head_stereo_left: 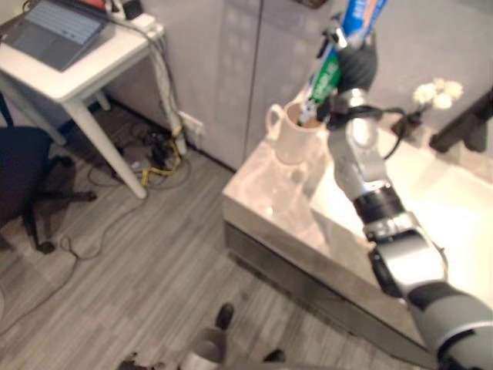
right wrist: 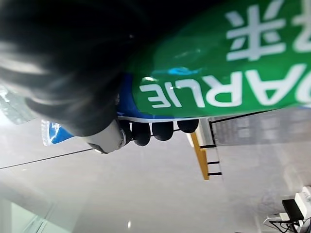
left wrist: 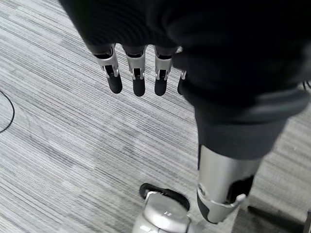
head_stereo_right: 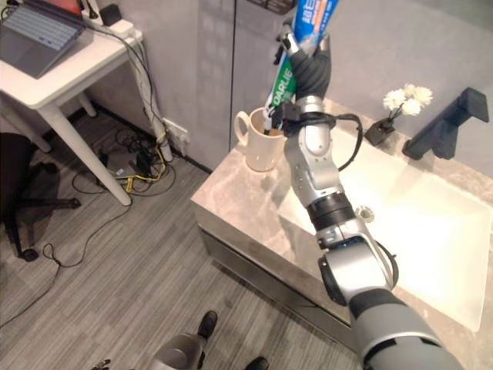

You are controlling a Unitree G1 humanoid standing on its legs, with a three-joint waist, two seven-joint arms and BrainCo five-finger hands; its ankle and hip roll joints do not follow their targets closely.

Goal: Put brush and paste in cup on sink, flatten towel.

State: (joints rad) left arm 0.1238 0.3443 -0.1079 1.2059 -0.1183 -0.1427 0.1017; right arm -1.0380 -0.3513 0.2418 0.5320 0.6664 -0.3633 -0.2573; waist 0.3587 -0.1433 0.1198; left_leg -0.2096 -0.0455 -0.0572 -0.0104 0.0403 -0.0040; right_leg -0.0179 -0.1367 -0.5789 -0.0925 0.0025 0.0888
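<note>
A cream cup (head_stereo_right: 259, 142) with a handle stands on the stone counter (head_stereo_right: 239, 202), left of the sink basin (head_stereo_right: 431, 223). My right hand (head_stereo_right: 312, 71) is raised over the cup and shut on a green and blue toothpaste tube (head_stereo_right: 283, 81). The tube stands nearly upright with its lower end at the cup's mouth. In the right wrist view the tube (right wrist: 218, 73) lies across the palm with the fingertips (right wrist: 163, 130) curled round its edge. My left hand (left wrist: 136, 73) hangs over the floor with straight fingers, holding nothing.
A black faucet (head_stereo_right: 451, 123) and a small vase of white flowers (head_stereo_right: 400, 104) stand behind the basin. Left of the counter are a white desk (head_stereo_left: 73, 73) with a laptop (head_stereo_left: 58, 27), a dark office chair (head_stereo_left: 23, 177) and cables (head_stereo_left: 154, 158) on the grey floor.
</note>
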